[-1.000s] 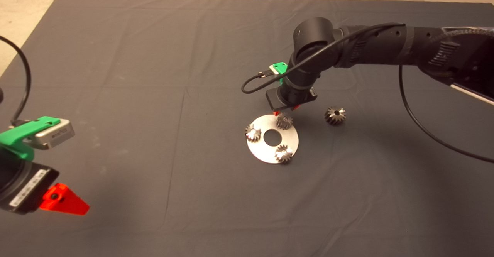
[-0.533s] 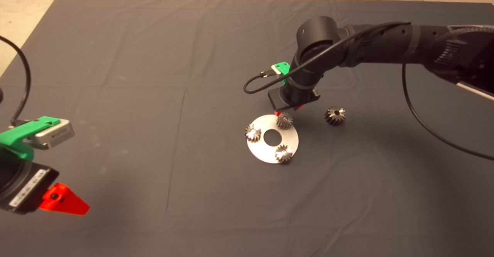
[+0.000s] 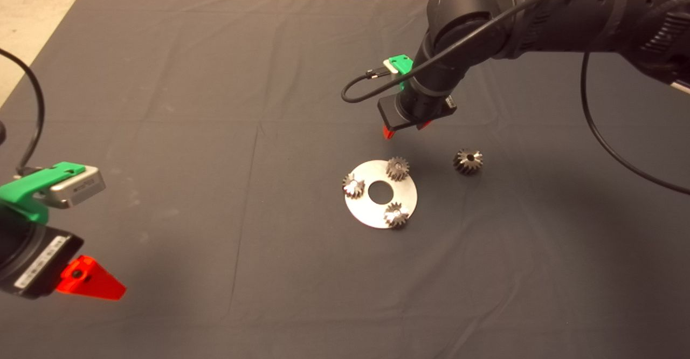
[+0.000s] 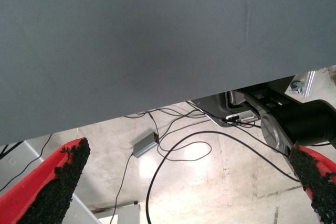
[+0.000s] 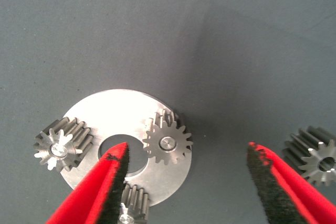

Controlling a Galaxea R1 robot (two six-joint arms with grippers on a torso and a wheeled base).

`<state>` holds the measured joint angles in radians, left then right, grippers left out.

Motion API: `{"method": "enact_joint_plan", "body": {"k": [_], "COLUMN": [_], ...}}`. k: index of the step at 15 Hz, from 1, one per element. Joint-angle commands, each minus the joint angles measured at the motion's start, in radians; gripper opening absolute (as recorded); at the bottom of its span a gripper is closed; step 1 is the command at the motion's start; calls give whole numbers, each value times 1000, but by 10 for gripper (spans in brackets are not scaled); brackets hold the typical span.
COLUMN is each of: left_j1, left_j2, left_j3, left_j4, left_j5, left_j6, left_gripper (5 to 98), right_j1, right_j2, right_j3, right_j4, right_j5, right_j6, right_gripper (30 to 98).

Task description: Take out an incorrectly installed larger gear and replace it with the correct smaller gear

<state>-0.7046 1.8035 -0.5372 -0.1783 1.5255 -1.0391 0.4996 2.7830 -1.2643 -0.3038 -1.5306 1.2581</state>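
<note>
A round silver disc (image 3: 364, 211) (image 5: 126, 103) lies mid-mat. On its far edge sits the smaller gear (image 3: 397, 168) (image 5: 167, 142), dark, with a pin showing in its bore. The larger gear (image 3: 468, 160) (image 5: 315, 156), cylindrical with a centre hole, lies on the mat to the right of the disc, apart from it. My right gripper (image 3: 404, 129) (image 5: 186, 146) hangs open above and just behind the smaller gear, holding nothing. My left gripper (image 3: 89, 283) (image 4: 189, 150) waits open at the lower left edge.
Two shinier gears stand on the disc, one at its left edge (image 3: 353, 186) (image 5: 62, 145) and one at its near edge (image 3: 396, 215) (image 5: 134, 203). The disc has a round middle hole (image 3: 381, 192). The left wrist view shows floor and cables beyond the mat.
My right gripper has lifted up and back from the smaller gear, which stays seated on the disc. The left arm has not moved.
</note>
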Motion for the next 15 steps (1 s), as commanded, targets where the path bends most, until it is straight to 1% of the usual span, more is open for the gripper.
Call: {"method": "enact_joint_plan", "body": {"k": [1,3,4,5,7,9,10,11,12,14,15], "left_j1": [-10,-10,-10,-10,-10,-10,-10,-10,-10,-10,-10], "left_j2": [-2,-2,0,-1,-6,-11,-5,10,34,107,130], "left_j3": [-2,-8,-13,-16,-18,-32,-28,-21,-19,14,27], "left_j4": [-10,-10,-10,-10,-10,-10,-10,-10,-10,-9,-8], "left_j5": [133,133,133,133,133,133,133,133,133,133,133], "left_j6": [1,0,-1,-1,-1,-2,-12,-30,-75,-142,-180], "left_gripper": [982,982,982,982,982,982,982,982,982,982,982], "right_j1": [50,107,139,153,170,213,220,220,221,221,221], "right_j2": [-40,-82,-110,-153,-252,-399,-449,-477,-483,-458,-434], "right_j3": [86,128,157,198,291,403,443,487,519,582,613], "right_j4": [45,79,86,89,104,116,140,156,166,189,209], "right_j5": [-34,-34,-34,-34,-34,-36,-36,-34,-33,-31,-29], "right_j6": [28,50,54,57,63,63,63,64,85,167,213], "right_gripper": [600,636,637,661,679,681,682,682,682,682,682]}}
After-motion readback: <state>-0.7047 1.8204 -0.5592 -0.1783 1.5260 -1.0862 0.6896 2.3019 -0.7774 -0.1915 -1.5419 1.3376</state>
